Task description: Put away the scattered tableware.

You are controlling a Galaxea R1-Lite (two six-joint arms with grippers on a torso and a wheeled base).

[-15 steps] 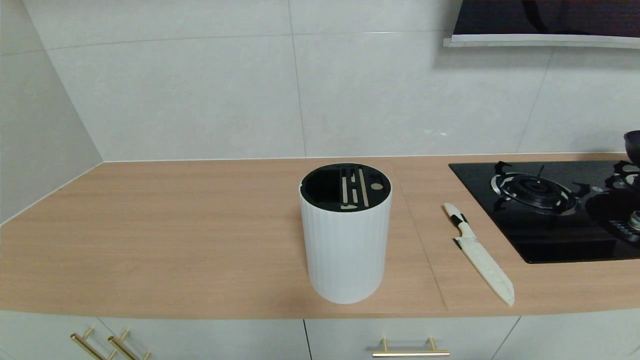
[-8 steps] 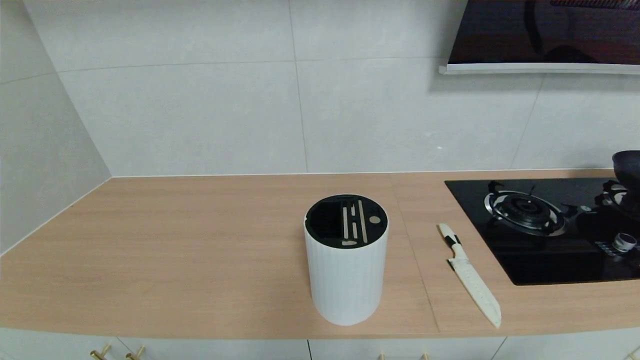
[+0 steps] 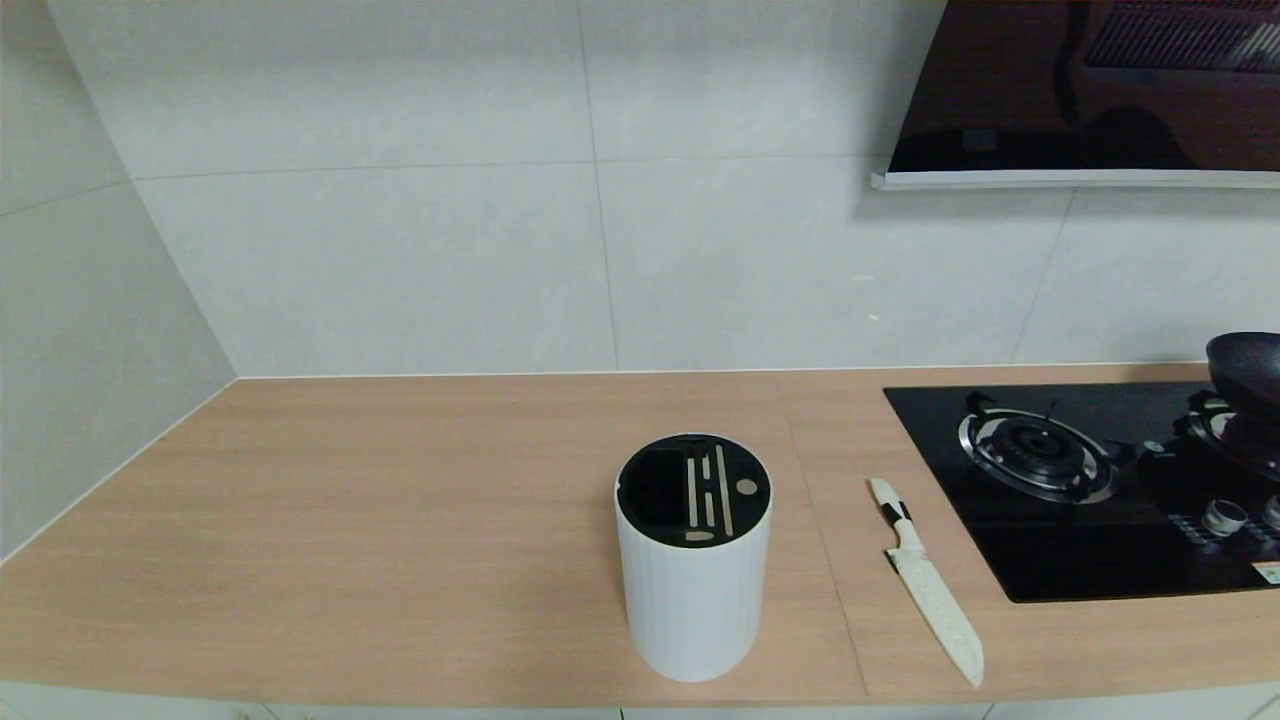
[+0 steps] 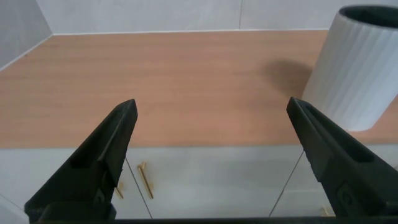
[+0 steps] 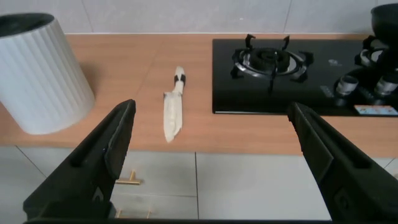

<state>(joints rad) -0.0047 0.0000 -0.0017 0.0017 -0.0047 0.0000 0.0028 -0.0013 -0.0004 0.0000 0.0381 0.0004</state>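
Head view: white ribbed knife holder (image 3: 693, 560) stands upright near the front edge of the wooden surface (image 3: 400, 520). Its black top has slots. A white knife (image 3: 925, 580) lies flat on the surface between the holder and the black gas stove (image 3: 1080, 500), apart from both, with its handle toward the wall and its tip toward the front edge. A dark pot (image 3: 1245, 365) sits on the far burner.

Left wrist view: left gripper (image 4: 210, 109) has its fingers spread wide and nothing between them. It hangs off the front edge of the surface, with the holder (image 4: 357, 68) ahead and off to one side, not touching.

Right wrist view: right gripper (image 5: 211, 109) is also spread wide and empty, out in front of the surface edge. The knife (image 5: 173, 112) lies ahead of the gap between its fingers, well apart from them, with the holder (image 5: 37, 74) on one side and the stove (image 5: 292, 74) on the other.
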